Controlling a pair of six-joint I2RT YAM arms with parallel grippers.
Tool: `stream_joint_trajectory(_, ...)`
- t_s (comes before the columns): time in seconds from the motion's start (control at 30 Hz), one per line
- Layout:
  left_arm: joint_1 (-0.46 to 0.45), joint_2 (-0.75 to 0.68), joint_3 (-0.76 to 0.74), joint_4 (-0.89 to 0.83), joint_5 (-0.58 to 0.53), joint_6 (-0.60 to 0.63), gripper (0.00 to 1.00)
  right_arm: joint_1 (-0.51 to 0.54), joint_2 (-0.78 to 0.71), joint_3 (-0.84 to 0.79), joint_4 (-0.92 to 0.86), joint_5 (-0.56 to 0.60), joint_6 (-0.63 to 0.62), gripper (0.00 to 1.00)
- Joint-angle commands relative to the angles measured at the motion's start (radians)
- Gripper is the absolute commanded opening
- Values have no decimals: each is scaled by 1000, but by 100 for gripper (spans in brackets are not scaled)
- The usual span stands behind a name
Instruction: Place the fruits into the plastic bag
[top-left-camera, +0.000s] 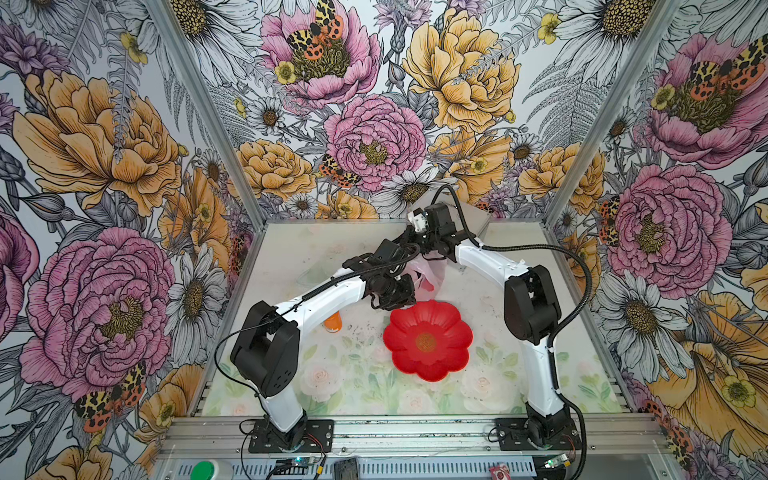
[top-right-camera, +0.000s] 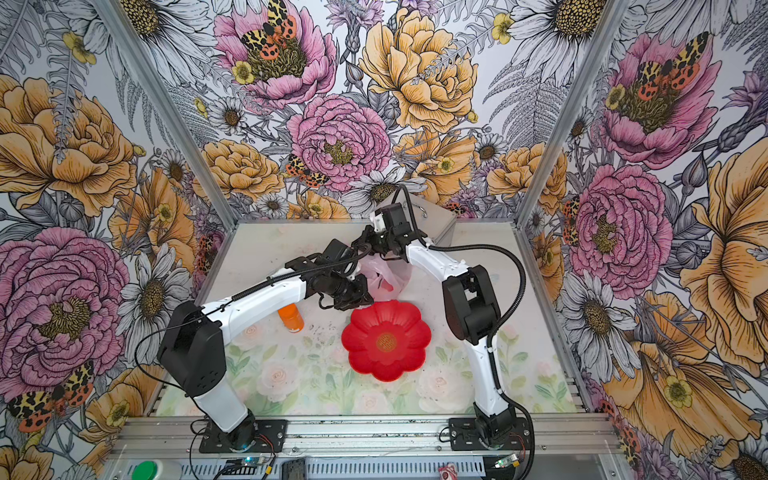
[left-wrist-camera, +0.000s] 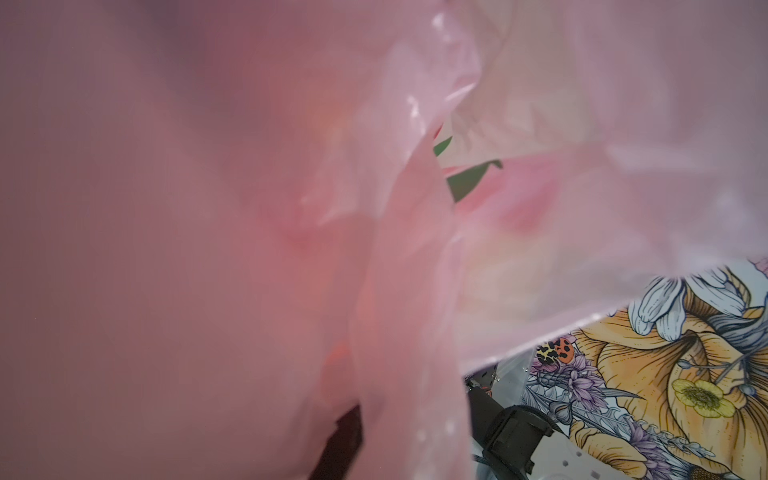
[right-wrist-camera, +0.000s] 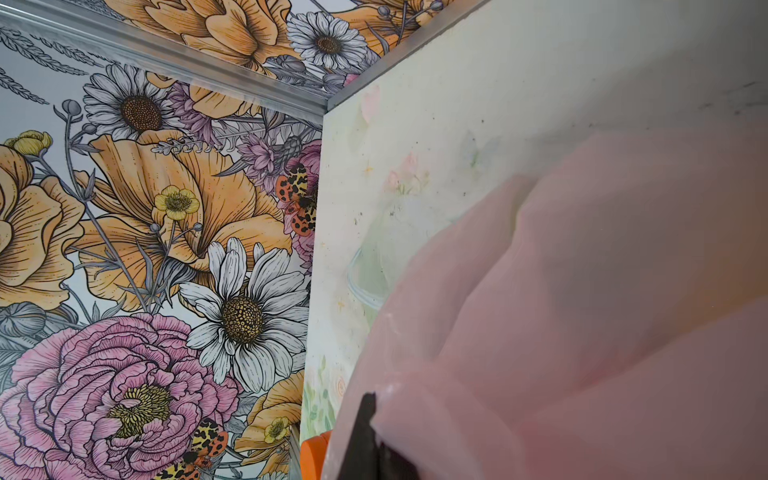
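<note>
Item: bag (top-left-camera: 428, 274) held up at its mouth by two grippers, at the back of the table (top-left-camera: 291, 257).

Right gripper (top-left-camera: 409, 243): clenched, and pink film drapes over its finger (right-wrist-camera: 361, 436), so it seems to pinch one rim to keep the mouth raised. Left gripper (top-left-camera: 405, 286): buried in folds of film, grip cannot be told; judged to be at the opposite rim, spreading the opening. Fruits: none visible on the table or on the red plate (top-left-camera: 428, 338) just in front of the bag. A red patch inside the film may be fruit or print. Orange bottle (top-left-camera: 332, 322): standing beside the left arm, not part of the job.
</note>
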Motion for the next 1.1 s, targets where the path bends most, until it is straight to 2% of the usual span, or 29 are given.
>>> stream_joint_trajectory(0.0, 8, -45, 23, 32, -15, 5, 19, -9, -37, -16, 26, 5, -23, 9)
stream_joint_trajectory(0.13, 13, -76, 35, 31, -27, 7, 39, -18, -77, -34, 25, 1, -33, 25)
stream_joint_trajectory(0.2, 22, -97, 34, 30, -27, 7, 48, -24, -101, -46, 25, 0, -36, 31)
stream_joint_trajectory(0.4, 66, -172, 0, 31, -27, 1, 68, -45, -175, -72, 21, -11, -53, 44)
stream_joint_trajectory(0.57, 109, -214, 0, 31, -19, 9, 74, -68, -235, -96, 13, -34, -72, 53)
stream_joint_trajectory(0.7, 145, -241, 1, 30, -7, 17, 75, -91, -284, -129, -6, -58, -90, 59)
stream_joint_trajectory(1.07, 286, -364, -9, 32, -11, 37, 77, -178, -473, -278, -33, -52, -145, 61)
